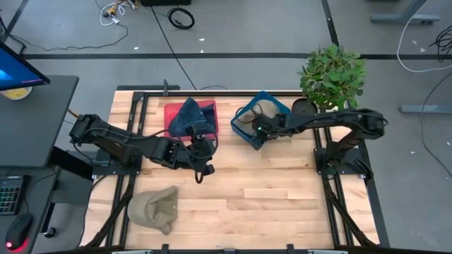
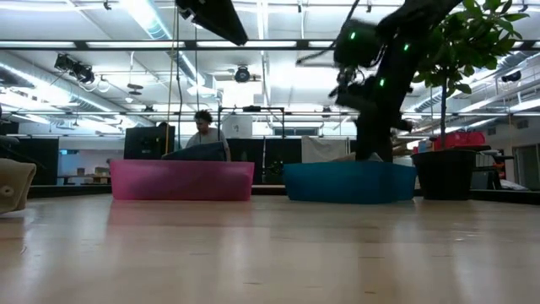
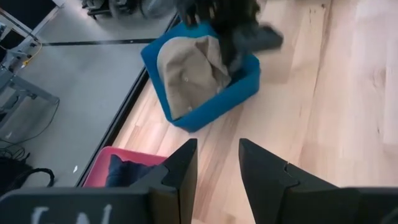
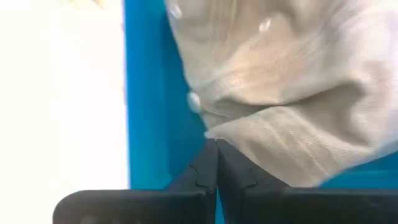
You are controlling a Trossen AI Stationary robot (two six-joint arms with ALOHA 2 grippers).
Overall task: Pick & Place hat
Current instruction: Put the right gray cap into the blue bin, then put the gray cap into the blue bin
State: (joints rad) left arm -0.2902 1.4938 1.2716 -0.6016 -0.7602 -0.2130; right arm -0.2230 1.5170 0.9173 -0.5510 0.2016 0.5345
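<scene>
A tan hat point(image 3: 189, 74) lies in the blue bin point(image 1: 260, 118) at the far middle of the table. My right gripper point(image 4: 216, 144) reaches down into that bin and is shut at the hat's edge. A navy hat point(image 1: 189, 115) rests in the pink bin point(image 1: 191, 120) to the left. An olive hat point(image 1: 154, 208) lies on the table near the near-left corner. My left gripper point(image 3: 216, 163) hovers open just in front of the pink bin, pointing toward the blue bin, and holds nothing. My right gripper pinches a bunched fold at the tan hat's edge point(image 4: 214, 132) between its two fingertips, coming slanting down from the table's right side. Folds of the cloth run toward the fingertips. The rest of the hat lies in the blue bin against its wall point(image 4: 149, 93).
A potted plant point(image 1: 332, 76) stands at the far right corner beside the blue bin. The two bins sit side by side along the far edge. Bare wood point(image 1: 282, 197) stretches across the near and right parts of the table. A person point(image 2: 205, 131) shows in the room behind.
</scene>
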